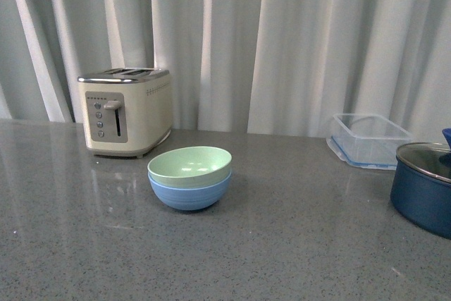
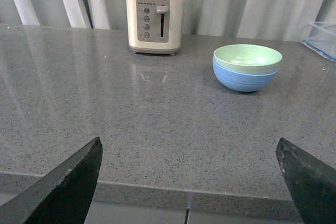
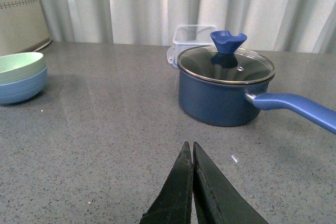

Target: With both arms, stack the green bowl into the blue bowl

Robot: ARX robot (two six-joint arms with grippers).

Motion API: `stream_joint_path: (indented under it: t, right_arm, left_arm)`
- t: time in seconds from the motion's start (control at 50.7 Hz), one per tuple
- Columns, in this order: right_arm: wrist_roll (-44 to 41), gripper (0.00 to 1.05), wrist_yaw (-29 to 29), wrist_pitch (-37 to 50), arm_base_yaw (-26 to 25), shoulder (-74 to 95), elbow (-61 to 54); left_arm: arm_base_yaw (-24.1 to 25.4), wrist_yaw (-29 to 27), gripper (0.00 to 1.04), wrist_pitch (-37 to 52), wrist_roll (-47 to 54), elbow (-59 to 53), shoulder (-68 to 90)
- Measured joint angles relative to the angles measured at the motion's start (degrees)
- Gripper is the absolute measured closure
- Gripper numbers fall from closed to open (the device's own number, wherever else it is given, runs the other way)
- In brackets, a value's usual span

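The pale mint-green bowl [image 1: 190, 163] sits nested inside the light blue bowl [image 1: 189, 194] in the middle of the grey counter. The pair also shows in the left wrist view, green bowl [image 2: 247, 57] in blue bowl [image 2: 244, 78], and at the edge of the right wrist view, green bowl [image 3: 18, 66] in blue bowl [image 3: 22, 88]. My left gripper [image 2: 188, 148] is open and empty, back over the counter's front edge. My right gripper [image 3: 189, 148] is shut and empty, low over the counter in front of the pot. Neither arm shows in the front view.
A cream toaster [image 1: 127, 111] stands behind the bowls to the left. A clear plastic container [image 1: 368, 139] and a dark navy pot with glass lid [image 1: 425, 185] stand at the right; the pot's blue handle [image 3: 294, 109] sticks out sideways.
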Motion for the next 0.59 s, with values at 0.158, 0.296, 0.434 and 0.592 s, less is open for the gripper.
stream_joint_path:
  t: [0.158,0.296,0.434,0.592]
  right_arm:
    - [0.0,1.04,0.0,-3.1,0.0,-3.3,0.0]
    - [0.0,1.04,0.0,-6.3,0.0,-6.4,0.0]
    - [0.0,1.04,0.0,-8.5,0.0,-8.8,0.0]
    - [0.0,1.04,0.0,-10.9,0.0,-11.1,0.0]
  left_arm:
    - [0.0,0.0,0.07,0.0,0.0,0.0,0.0]
    - [0.0,0.0,0.07,0.0,0.0,0.0,0.0]
    - [0.0,0.0,0.07,0.0,0.0,0.0,0.0]
    - [0.0,0.0,0.07,0.0,0.0,0.0,0.0]
